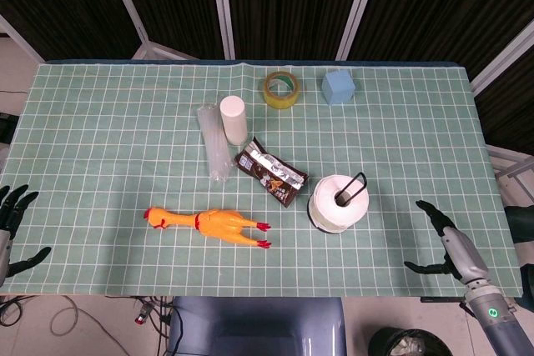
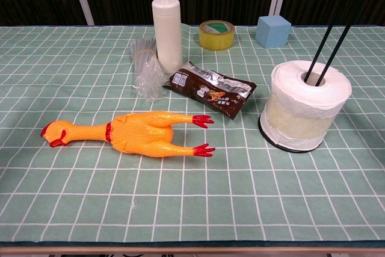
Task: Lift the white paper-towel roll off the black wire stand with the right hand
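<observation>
Head view takes in the whole green checked table (image 1: 100, 122), and everything on it sits ahead of and to the left of the right hand's fingers. The white paper-towel roll (image 1: 338, 203) is the nearest thing to those fingers, though a clear gap of cloth lies between them; it sits fully down on the black wire stand (image 2: 334, 31), whose upright loop rises through the core.

Farther from the fingers lie the rubber chicken (image 1: 209, 224) and the brown snack packet (image 1: 272, 172), just beyond the roll. Farther still are a white bottle (image 1: 233, 118), a bundle of clear straws (image 1: 214, 143), a blue cube (image 1: 338, 87) and a roll of tape (image 1: 282, 89).

At the table's near right corner the right hand (image 1: 450, 246) has its fingers spread wide and holds nothing. At the far left edge the left hand (image 1: 12, 227) is likewise spread and empty, well away from every object.

By my reading, the task has barely begun. The reach, the grasp around the roll and the upward lift clear of the tall wire loop all remain.
</observation>
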{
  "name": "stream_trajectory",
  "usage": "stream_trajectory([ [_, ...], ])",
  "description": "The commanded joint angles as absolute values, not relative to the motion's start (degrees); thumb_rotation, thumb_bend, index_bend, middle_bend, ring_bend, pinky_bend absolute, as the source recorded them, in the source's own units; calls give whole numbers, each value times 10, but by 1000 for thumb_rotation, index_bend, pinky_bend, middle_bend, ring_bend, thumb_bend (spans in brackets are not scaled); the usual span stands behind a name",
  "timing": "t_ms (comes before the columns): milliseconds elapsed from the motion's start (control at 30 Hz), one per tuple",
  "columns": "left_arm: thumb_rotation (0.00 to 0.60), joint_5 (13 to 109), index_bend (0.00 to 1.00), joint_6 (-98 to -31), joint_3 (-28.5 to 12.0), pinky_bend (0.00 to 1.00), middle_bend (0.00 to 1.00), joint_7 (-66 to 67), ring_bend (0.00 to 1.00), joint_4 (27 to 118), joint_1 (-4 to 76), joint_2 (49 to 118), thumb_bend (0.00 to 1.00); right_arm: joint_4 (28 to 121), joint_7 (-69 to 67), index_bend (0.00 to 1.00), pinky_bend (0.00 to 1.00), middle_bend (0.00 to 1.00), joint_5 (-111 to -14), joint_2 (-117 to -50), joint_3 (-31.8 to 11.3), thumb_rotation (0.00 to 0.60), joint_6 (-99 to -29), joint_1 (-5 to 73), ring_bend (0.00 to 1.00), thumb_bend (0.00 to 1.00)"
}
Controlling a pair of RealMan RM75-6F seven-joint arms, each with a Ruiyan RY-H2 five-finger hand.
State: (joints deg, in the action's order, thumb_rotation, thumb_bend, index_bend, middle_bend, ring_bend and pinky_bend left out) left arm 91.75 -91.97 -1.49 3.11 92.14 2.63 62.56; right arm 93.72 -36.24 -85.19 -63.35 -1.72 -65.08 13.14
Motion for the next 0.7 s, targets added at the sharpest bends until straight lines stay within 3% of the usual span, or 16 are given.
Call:
stream_trajectory([
  [33,600,919,139,-920,-14,50,66,31,0,921,26,626,14,957,-450,0,65,0,-824,-665,-40,600,-631,148,0,42],
  [300,600,914,139,-918,-16,50,66,39,0,921,27,630,15,951,-572,0,66,0,-796,-726,-61,600,-619,155,0,42],
  [700,600,907,139,-916,-18,46,66,50,0,925,25,631,15,879,-526,0,65,0,-813,-867,-55,600,-701,129,0,40],
])
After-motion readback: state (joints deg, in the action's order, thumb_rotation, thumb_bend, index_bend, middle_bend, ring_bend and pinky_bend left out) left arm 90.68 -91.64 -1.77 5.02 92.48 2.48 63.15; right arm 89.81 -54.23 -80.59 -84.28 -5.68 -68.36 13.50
